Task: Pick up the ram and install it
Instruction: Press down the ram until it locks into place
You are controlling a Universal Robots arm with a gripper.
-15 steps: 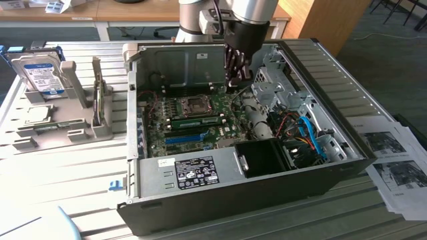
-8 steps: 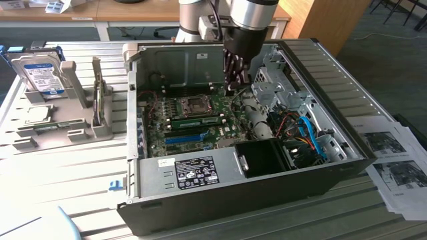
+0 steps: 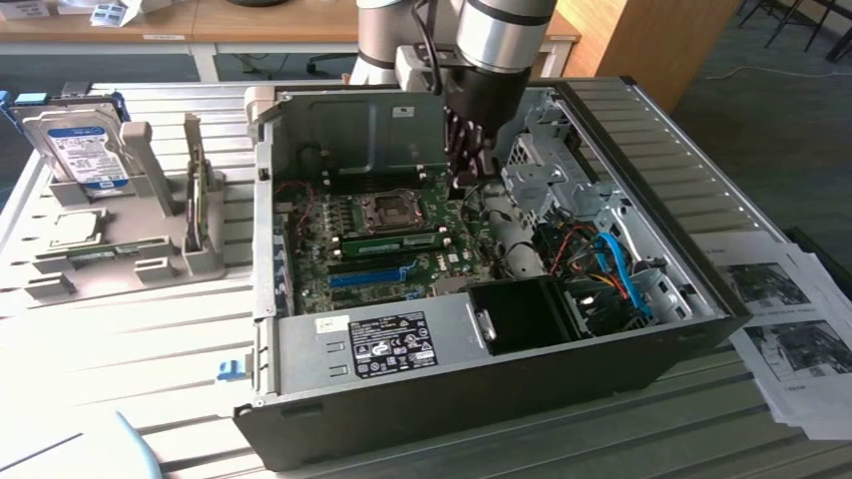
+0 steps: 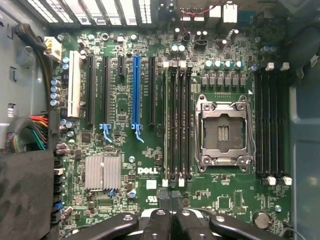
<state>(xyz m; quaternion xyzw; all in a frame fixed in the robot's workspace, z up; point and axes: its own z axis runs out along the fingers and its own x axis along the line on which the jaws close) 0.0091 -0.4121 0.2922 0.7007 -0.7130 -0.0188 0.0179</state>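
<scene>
Sitting in a slot beside the CPU socket (image 3: 389, 208), the ram (image 3: 393, 240) is a thin green stick with dark chips, inside the open computer case (image 3: 692, 299). The arm reaches straight down into the case. The gripper (image 3: 465, 170) hangs above the motherboard (image 4: 125, 165), its fingers (image 4: 159, 221) pressed together on nothing. In the exterior view its tips are hard to make out against the dark interior.
</scene>
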